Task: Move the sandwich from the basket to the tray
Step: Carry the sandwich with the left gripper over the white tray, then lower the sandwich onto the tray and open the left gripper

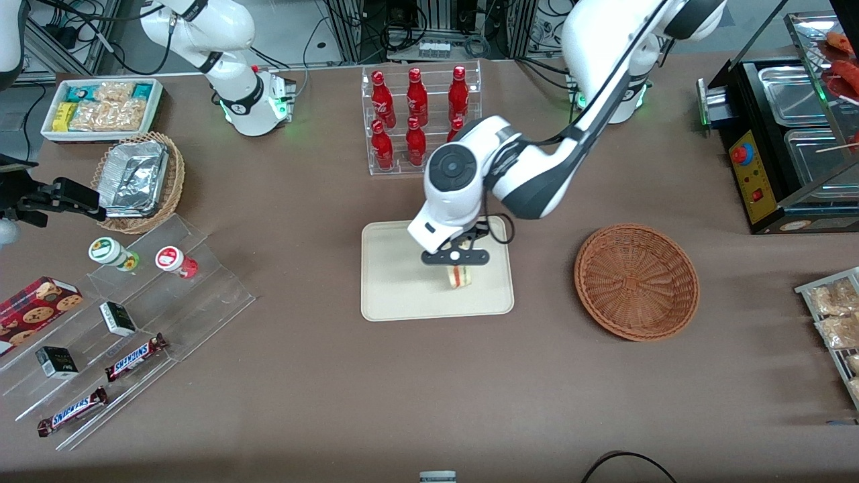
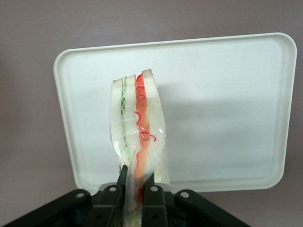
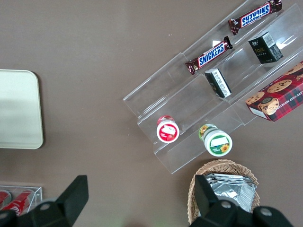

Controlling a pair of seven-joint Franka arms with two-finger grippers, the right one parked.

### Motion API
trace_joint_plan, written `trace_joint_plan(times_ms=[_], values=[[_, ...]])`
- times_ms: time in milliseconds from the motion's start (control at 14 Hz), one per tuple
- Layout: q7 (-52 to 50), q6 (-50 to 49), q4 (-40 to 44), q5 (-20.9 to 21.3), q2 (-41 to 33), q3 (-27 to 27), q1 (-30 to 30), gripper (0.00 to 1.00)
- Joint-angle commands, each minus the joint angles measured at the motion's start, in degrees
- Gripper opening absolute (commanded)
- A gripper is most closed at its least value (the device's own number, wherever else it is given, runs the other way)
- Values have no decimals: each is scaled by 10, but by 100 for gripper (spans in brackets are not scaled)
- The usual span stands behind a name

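Observation:
The clear-wrapped sandwich [image 1: 458, 276] [image 2: 139, 124], pale bread with red and green layers, hangs from my left gripper [image 1: 457, 265] [image 2: 136, 178], which is shut on its wrapped edge. It is held over the cream tray [image 1: 389, 295] [image 2: 227, 104], above the part of the tray nearest the basket; I cannot tell whether its lower edge touches the tray. The reddish-brown wicker basket [image 1: 636, 280] sits empty beside the tray, toward the working arm's end of the table.
A clear rack of red bottles [image 1: 419, 117] stands farther from the front camera than the tray. A tan wicker basket with a foil container [image 1: 139, 176] and an acrylic snack stand [image 1: 121, 322] lie toward the parked arm's end. A black hot-food case [image 1: 785, 134] sits at the working arm's end.

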Motion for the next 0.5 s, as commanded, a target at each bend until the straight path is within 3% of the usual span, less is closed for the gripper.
trace_joint_plan(times_ms=[0,214,429], values=[[-39,40,34,31,46,4,-30,0],[-89,73,33,91,79,3,-46,0],[-97,97,28,103,98,4,-56,0]])
